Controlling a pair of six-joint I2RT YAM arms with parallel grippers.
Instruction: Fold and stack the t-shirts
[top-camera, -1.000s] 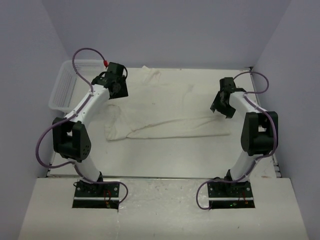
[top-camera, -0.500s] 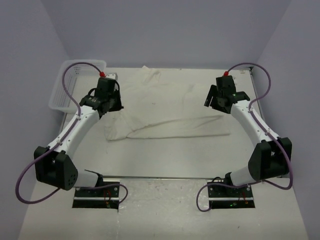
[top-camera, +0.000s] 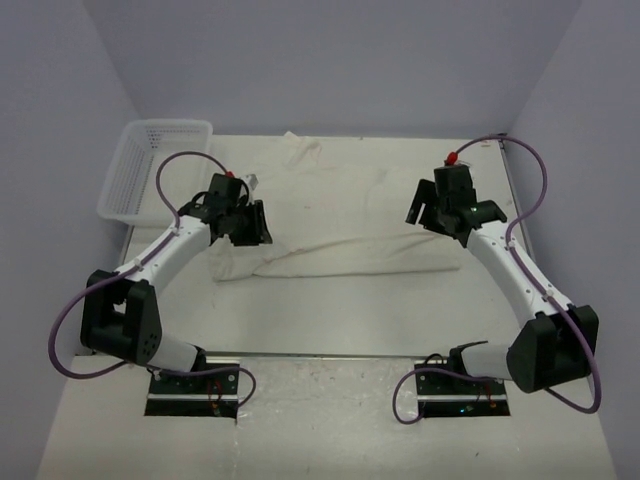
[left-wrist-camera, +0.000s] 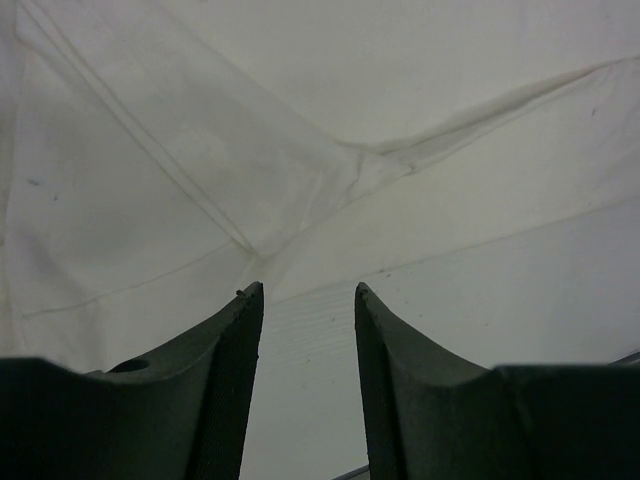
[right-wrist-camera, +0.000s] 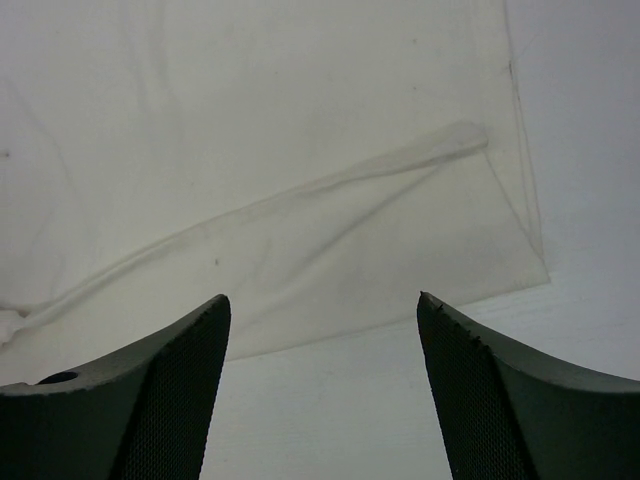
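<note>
Bench: the pale flat bench (top-camera: 330, 310) carries everything, with both arm bases at its near edge.
T-shirt: the white cloth t-shirt (top-camera: 340, 215) lies spread across the bench's middle, with a folded band along its near side.
Basket: the white plastic mesh basket (top-camera: 150, 170) sits at the far left corner, left of the t-shirt.
Left gripper: the left gripper (left-wrist-camera: 308, 290) is over the t-shirt's left end, nearer than the basket.
Right gripper: the right gripper (right-wrist-camera: 322, 298) is over the t-shirt's right end, with the near right corner nearer and to the right of it.
</note>
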